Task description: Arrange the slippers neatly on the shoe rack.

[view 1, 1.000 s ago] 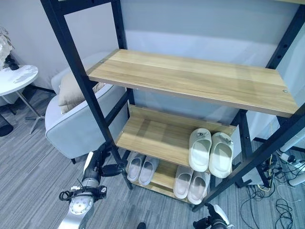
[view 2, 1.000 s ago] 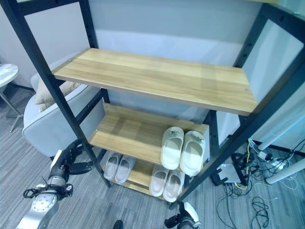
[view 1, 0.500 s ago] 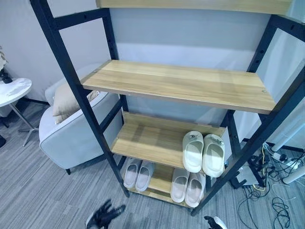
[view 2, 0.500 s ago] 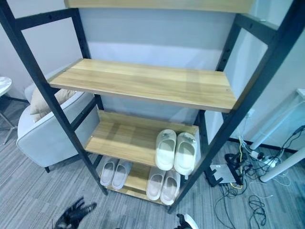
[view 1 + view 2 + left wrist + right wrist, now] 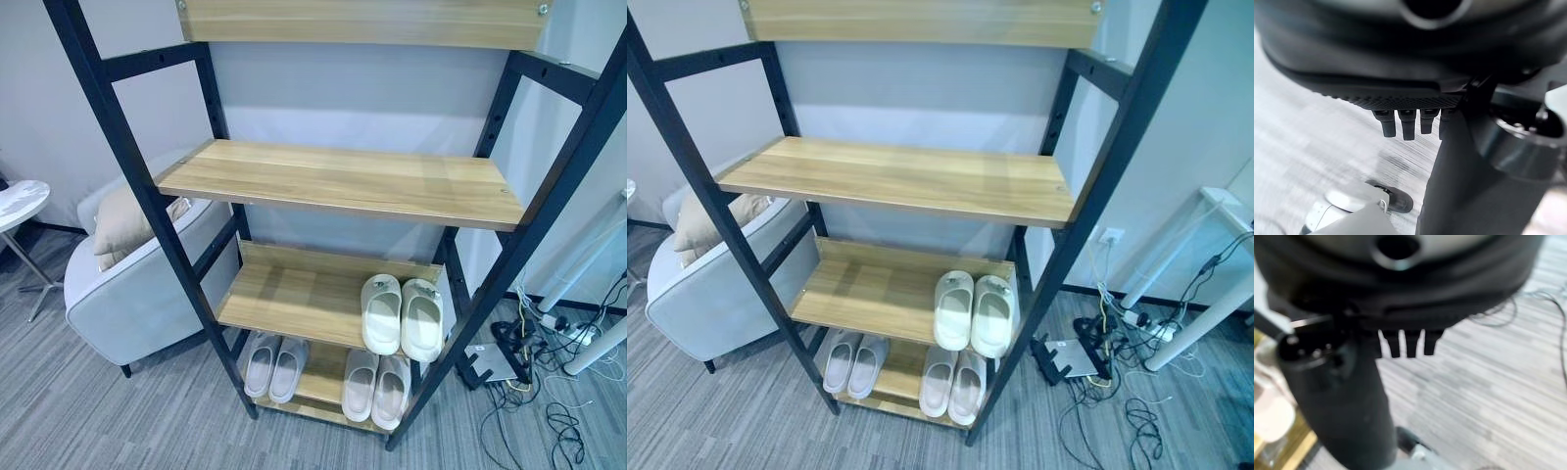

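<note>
The shoe rack [image 5: 294, 294] has a black frame and wooden shelves. A cream pair of slippers [image 5: 402, 315] lies side by side at the right end of its lower middle shelf. On the bottom shelf lie two more pale pairs, one at the left [image 5: 271, 364] and one at the right [image 5: 378, 387]. In the left wrist view my left hand [image 5: 1400, 93] hangs over the grey floor with straight fingers [image 5: 1406, 128], holding nothing. My right hand [image 5: 1400, 308] in the right wrist view is the same, its fingers [image 5: 1410, 345] straight and empty.
A grey armchair [image 5: 137, 294] with a beige cushion stands left of the rack, and a white round side table [image 5: 20, 199] is further left. Cables and a power strip [image 5: 549, 392] lie on the floor at the right, by a white desk leg [image 5: 1195, 323].
The camera has risen and tilted up, so the rack sits lower and a top shelf shows. My left hand has dropped away from the rack's left post. The slippers have not moved.
</note>
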